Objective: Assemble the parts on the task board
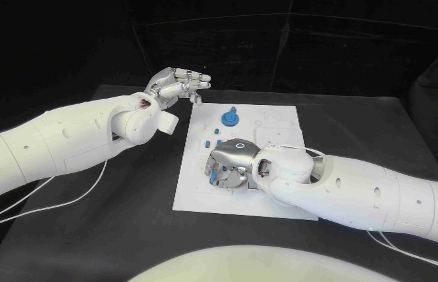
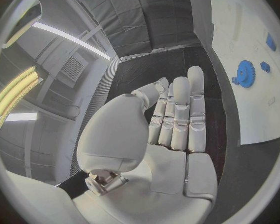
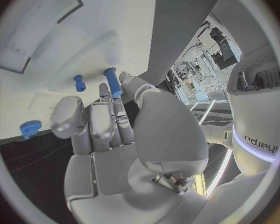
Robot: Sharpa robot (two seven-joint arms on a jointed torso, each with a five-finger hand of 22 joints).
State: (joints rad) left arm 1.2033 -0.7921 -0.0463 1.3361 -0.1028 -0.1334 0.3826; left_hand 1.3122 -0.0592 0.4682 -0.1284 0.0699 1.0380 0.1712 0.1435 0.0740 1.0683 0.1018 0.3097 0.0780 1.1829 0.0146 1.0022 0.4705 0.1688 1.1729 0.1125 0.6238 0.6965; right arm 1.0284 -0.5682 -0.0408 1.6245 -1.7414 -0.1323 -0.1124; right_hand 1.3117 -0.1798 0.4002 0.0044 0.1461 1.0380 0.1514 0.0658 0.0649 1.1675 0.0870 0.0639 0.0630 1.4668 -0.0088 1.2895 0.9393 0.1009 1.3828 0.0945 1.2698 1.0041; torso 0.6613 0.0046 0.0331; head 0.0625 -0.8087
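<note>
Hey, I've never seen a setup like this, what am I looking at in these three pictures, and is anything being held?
It is a robot with two white arms ending in silver hands. One picture looks down from its head; the round ones come from cameras at its wrists. On the black table lies a white board with small blue parts, including a blue gear. The right hand hovers over the board, its fingertips above a blue peg; whether it grips it is unclear. The left hand hangs beside the board, holding nothing.
</note>
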